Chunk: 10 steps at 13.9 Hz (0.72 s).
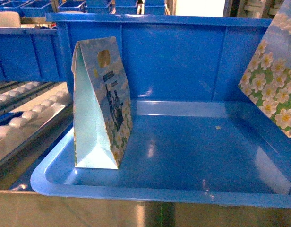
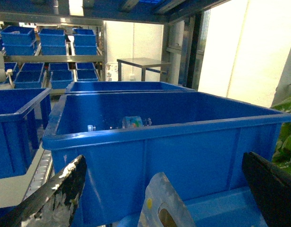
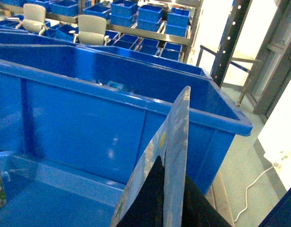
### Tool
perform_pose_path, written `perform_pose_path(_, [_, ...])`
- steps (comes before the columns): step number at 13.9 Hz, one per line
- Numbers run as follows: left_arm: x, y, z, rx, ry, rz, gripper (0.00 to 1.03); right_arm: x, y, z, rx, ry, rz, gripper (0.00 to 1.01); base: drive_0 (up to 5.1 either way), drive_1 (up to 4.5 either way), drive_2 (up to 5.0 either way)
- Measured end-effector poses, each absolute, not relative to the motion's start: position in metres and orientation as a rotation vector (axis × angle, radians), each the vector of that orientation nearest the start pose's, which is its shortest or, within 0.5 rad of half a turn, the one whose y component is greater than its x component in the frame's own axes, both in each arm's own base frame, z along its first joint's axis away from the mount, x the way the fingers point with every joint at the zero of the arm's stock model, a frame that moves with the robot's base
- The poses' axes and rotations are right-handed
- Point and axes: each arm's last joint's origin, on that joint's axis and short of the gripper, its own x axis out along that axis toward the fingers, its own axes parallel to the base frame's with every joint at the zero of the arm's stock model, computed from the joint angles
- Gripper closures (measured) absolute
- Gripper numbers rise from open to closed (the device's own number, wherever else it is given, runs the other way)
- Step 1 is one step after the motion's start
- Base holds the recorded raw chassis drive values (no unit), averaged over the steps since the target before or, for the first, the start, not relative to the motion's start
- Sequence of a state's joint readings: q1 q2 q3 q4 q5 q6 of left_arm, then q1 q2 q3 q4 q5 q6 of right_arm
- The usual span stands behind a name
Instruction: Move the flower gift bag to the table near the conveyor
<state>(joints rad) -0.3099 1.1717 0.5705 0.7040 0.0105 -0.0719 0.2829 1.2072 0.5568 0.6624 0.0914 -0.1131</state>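
Between right fingers [image 3: 166, 198]: flower gift bag [image 3: 176, 142] pinched | left fingers [image 2: 164, 189]: spread, empty

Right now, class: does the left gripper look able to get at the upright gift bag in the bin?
Probably yes. The left gripper is open and sits just above the bag, whose top shows between its fingers, nothing between.

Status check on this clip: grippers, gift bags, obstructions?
Right gripper shut on lifted flower bag. Left gripper open above standing bag in blue tray. Bin wall close behind.
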Motion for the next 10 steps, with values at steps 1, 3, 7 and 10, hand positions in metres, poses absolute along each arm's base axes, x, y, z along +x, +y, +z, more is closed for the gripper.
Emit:
perform_pose_path(1, [0.238, -0.076, 0.268, -0.087, -0.091, -0.324, 0.05, 0.237, 0.066, 0.259, -0.107, -0.046, 0.186, 0.98, 0.0, 0.0, 0.0])
perform_pose_path(3, [0.238, -0.076, 0.268, -0.086, -0.091, -0.324, 0.05, 0.218, 0.058, 0.278, -0.091, -0.127, 0.178, 0.98, 0.0, 0.0, 0.0])
perform_pose_path(7, [0.238, -0.076, 0.268, -0.087, -0.091, -0.324, 0.05, 0.182, 0.046, 0.283, -0.094, -0.211, 0.122, 0.98, 0.0, 0.0, 0.0])
perform_pose_path(10, [0.238, -0.076, 0.268, -0.087, -0.091, -0.324, 0.05, 0.161, 0.034, 0.266, -0.125, -0.195, 0.061, 0.98, 0.0, 0.0, 0.0])
